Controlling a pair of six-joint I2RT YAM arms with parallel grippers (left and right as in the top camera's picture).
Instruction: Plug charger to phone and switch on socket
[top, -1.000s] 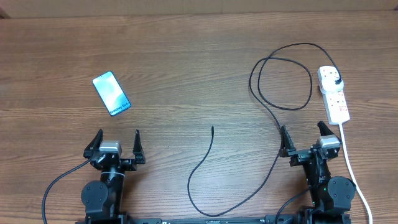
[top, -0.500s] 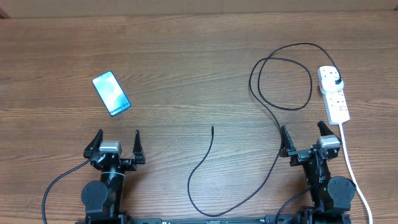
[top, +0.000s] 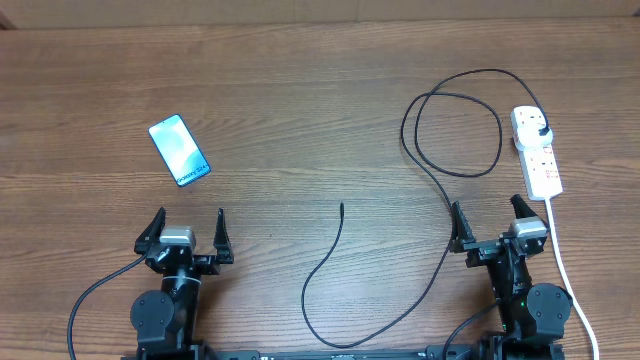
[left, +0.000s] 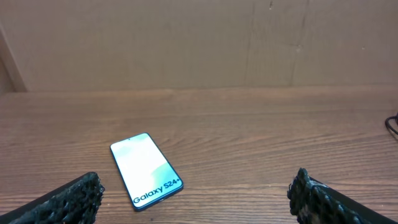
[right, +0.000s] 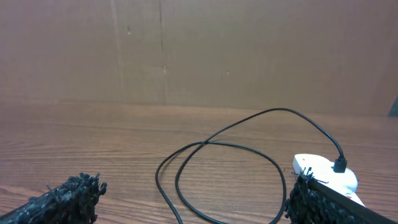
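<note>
The phone (top: 180, 150) lies flat at the left with a light blue-teal screen; in the left wrist view (left: 147, 169) it reads "Galaxy S24+". The black charger cable (top: 440, 185) loops at the right, with its connector tip (top: 342, 206) free at the table's middle. Its black plug (top: 540, 130) sits in the white socket strip (top: 535, 152); plug and strip also show in the right wrist view (right: 323, 170). My left gripper (top: 186, 232) is open and empty, in front of the phone. My right gripper (top: 487, 222) is open and empty, near the strip's front end.
The strip's white cord (top: 570, 280) runs along the right of my right arm toward the front edge. The black cable's long run (top: 380, 320) curves across the front middle. A brown board wall (left: 199, 43) stands behind the table.
</note>
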